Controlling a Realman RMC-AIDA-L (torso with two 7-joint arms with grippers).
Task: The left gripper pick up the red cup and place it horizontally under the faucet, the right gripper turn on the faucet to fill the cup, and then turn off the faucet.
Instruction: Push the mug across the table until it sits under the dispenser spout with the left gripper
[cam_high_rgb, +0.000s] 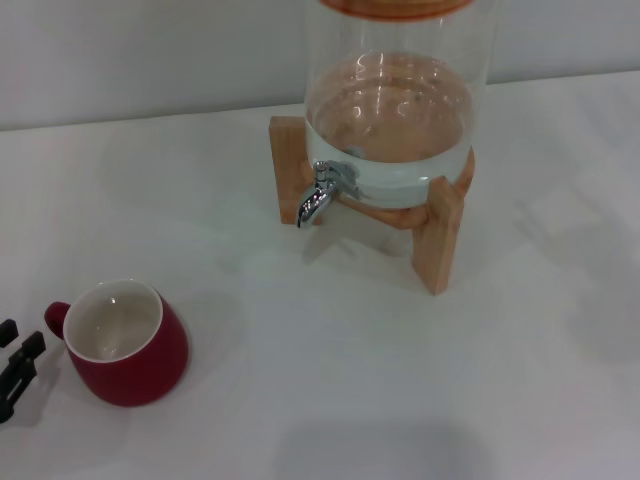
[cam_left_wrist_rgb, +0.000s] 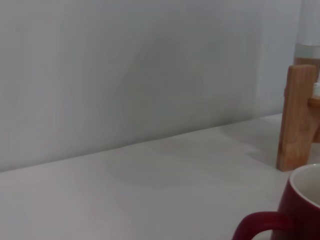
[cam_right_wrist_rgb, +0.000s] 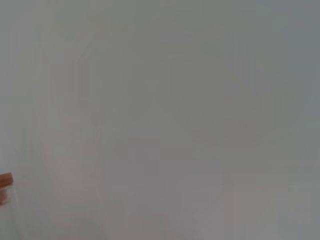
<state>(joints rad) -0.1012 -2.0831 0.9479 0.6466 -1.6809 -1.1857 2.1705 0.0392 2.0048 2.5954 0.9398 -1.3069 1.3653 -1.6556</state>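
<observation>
Red cup (cam_high_rgb: 125, 343) beside left fingers (cam_high_rgb: 20, 362)

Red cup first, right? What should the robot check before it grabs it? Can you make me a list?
1. The red cup stands upright on the table, its handle turned toward the left gripper: ok.
2. The cup looks empty, white inside: ok.
3. Left gripper is beside the handle, not touching the cup; only its fingertips show at the head view's edge, and it is part open.
4. The spot under the faucet has nothing in it: ok.
5. The faucet shows no water running: ok.
6. The glass jar on the wooden stand holds water: ok.
7. Right gripper ready near the faucet: cannot tell, no view shows it.
</observation>
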